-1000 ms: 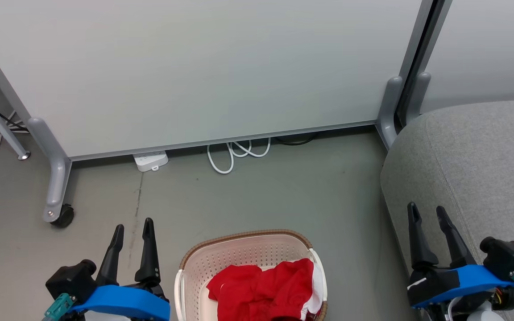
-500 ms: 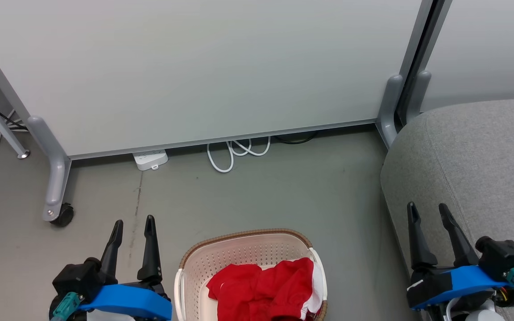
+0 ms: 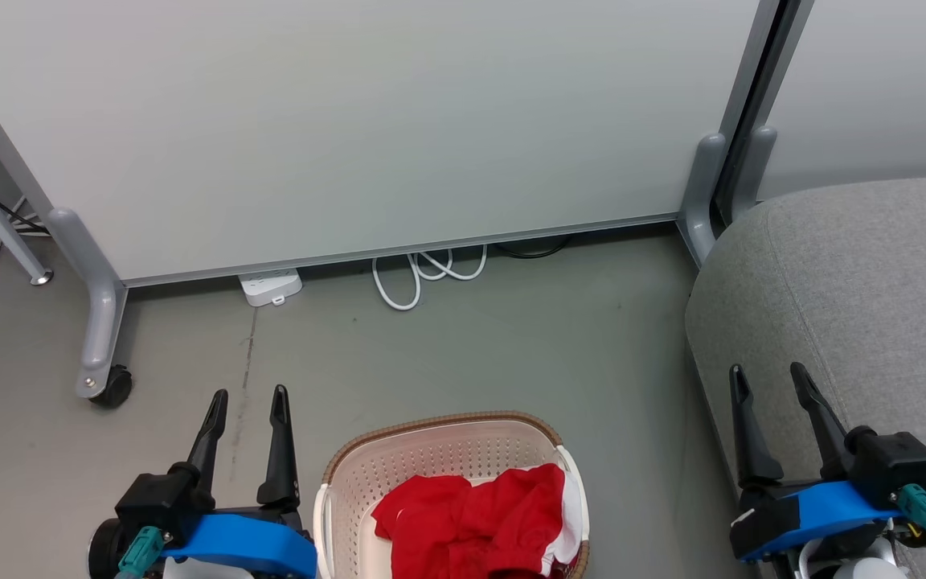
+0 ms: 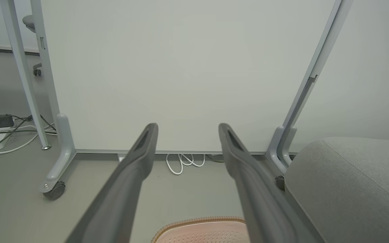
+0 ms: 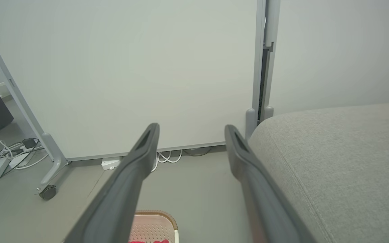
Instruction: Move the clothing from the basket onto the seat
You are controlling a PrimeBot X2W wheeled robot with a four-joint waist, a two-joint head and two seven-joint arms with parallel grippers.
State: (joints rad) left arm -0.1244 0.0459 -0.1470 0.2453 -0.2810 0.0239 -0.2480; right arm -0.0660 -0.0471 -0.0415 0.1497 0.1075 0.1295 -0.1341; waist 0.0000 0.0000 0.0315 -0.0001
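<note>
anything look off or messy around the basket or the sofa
Nothing looks spilled or damaged. The red clothing lies crumpled inside the basket, and none of it is on the visible floor. The only untidy bit is a white cable, looped loose beside a power strip under the partition.
</note>
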